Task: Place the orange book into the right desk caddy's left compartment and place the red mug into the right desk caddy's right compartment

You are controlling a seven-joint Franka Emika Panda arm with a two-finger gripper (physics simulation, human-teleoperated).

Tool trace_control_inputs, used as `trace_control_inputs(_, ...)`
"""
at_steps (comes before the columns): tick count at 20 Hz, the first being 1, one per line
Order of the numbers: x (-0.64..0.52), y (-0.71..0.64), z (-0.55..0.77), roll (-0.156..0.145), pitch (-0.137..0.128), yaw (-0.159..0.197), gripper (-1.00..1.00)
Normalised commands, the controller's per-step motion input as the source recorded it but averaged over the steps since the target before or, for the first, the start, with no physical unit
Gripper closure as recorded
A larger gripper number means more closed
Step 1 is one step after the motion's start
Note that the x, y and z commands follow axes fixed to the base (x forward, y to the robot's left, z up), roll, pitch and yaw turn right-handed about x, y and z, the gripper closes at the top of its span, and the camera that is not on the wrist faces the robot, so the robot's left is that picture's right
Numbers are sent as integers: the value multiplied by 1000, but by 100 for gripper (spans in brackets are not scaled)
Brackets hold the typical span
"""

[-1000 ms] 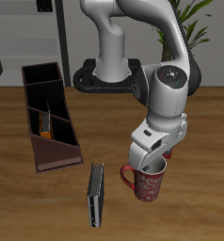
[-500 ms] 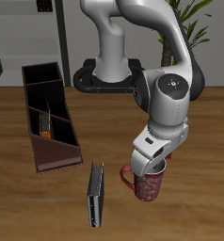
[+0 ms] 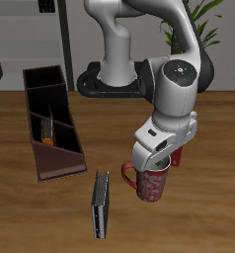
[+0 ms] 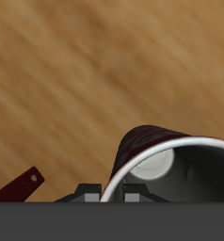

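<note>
Surface: wooden table (image 3: 213,138).
Book: orange book (image 3: 52,131) already stands in the right desk caddy (image 3: 50,124), frame's left.
Mug: my gripper (image 3: 161,163) pinches the red mug (image 3: 149,182) rim; right compartment (image 3: 43,78) awaits.

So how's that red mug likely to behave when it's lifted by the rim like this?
The red mug looks rigid with a thick rim, so the gripper likely gets firm purchase. Held at one side of the rim, it may swing or tilt. Its glossy look suggests some slip; the handle side could add imbalance.

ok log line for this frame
gripper: shut on mug rim | mug: right of caddy in frame | book: in caddy | mug compartment: empty
</note>
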Motion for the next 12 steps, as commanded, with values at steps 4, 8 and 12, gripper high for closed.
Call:
trace_control_inputs(4, -352, -298, 642, -18, -69, -116, 100)
trace_control_inputs(8, -401, -331, 483, 5, -42, -121, 100)
trace_control_inputs(12, -284, -130, 280, 20, -50, -45, 100)
